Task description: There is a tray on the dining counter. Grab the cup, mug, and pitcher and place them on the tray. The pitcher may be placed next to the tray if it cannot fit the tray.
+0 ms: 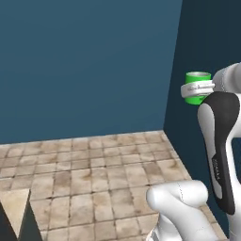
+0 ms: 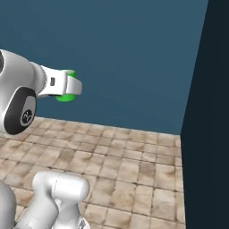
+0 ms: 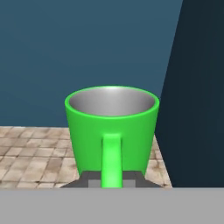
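Blue wall point(image 1: 84, 61), tiled floor point(image 1: 94, 174) bkgd; pincer point(image 3: 112, 178) pinching green mug point(image 3: 112, 127) by handle, upright, held aloft.

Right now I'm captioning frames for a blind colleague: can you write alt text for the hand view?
A bright green mug with a grey metallic inside stands upright, its handle facing the camera and pinched between the gripper's dark jaws at the bottom. Behind it are a blue wall, a darker wall on the right and a tan tiled floor.
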